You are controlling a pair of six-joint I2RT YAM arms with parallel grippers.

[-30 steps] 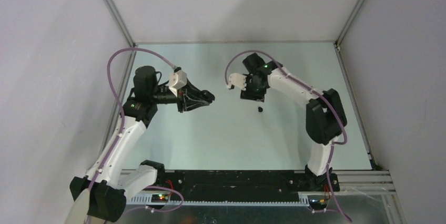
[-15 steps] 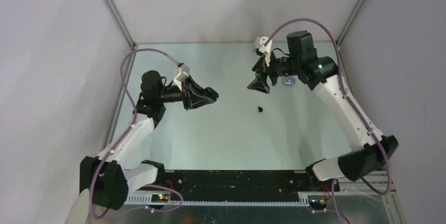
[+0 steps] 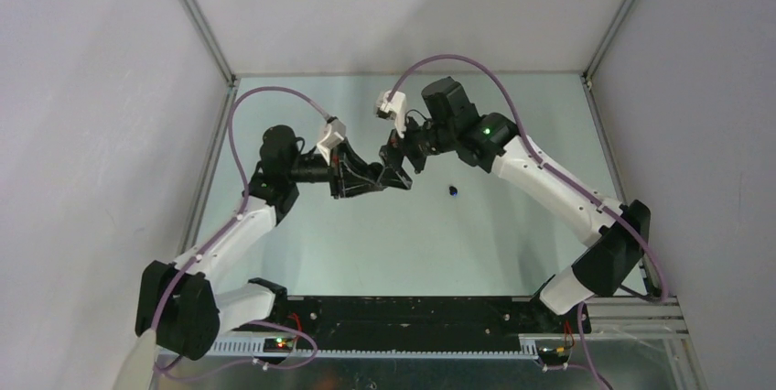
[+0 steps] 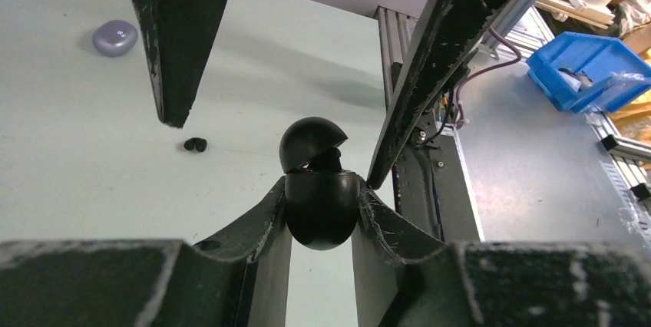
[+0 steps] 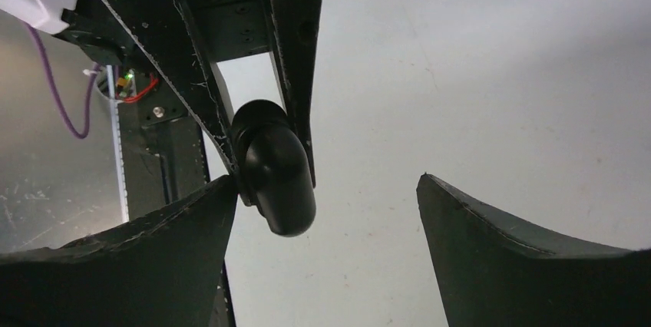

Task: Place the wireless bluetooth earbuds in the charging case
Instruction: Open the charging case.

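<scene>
Above the table (image 3: 512, 253), left hand (image 4: 322, 189) clamps charging case (image 4: 311, 143); right hand (image 5: 326, 183) gapes.

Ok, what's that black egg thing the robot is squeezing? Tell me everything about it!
It is the charging case: small, egg-shaped, smooth black, plastic-looking. Its domed lid is tipped partly open. The left end effector pinches its lower half, holding it in the air above the table, lid end outward. The open right end effector straddles it, one finger very near.
</scene>
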